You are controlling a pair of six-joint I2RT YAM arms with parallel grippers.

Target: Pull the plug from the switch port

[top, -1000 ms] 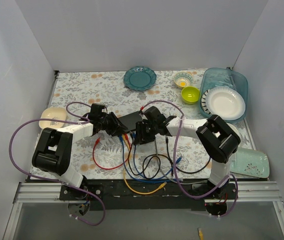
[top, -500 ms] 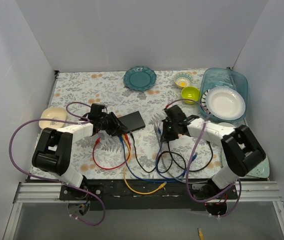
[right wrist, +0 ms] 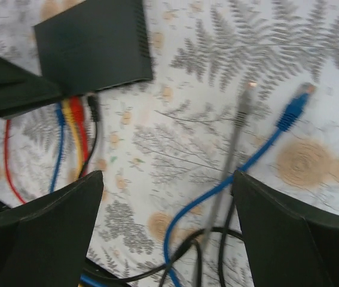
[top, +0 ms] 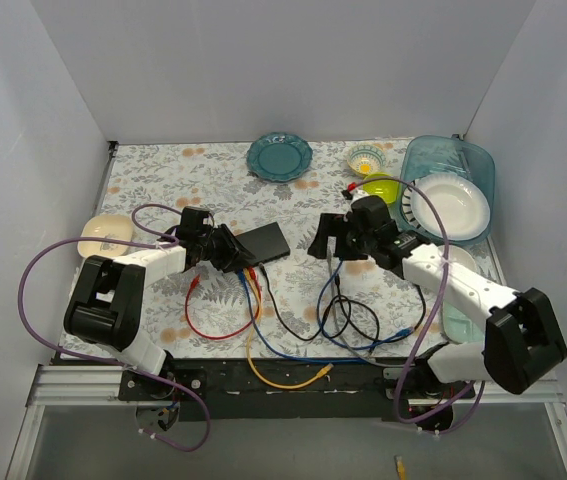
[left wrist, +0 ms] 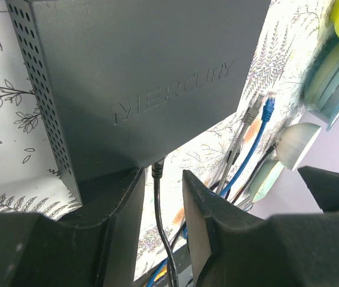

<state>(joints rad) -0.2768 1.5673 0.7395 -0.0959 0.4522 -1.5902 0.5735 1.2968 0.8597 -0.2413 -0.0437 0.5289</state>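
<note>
The right end effector (right wrist: 168, 179), fingers spread wide and holding nothing, has drawn back from the switch (right wrist: 91, 42) toward the right edge of the surface (top: 163, 170). A grey plug (right wrist: 248, 95) and a blue plug (right wrist: 295, 104) lie loose beneath it, so the pull looks done, though I cannot tell which plug came out. The switch sits mid-surface, its port row facing the near edge. The left end effector (left wrist: 163, 179), fingers narrowly parted astride a black cable (left wrist: 157, 203), stays at that edge.

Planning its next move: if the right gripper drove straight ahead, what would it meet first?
Likely the loose grey cable, in line between the open fingers of the right gripper; the blue cable lies beside it, the black box off to the left. Depth is unclear.
</note>
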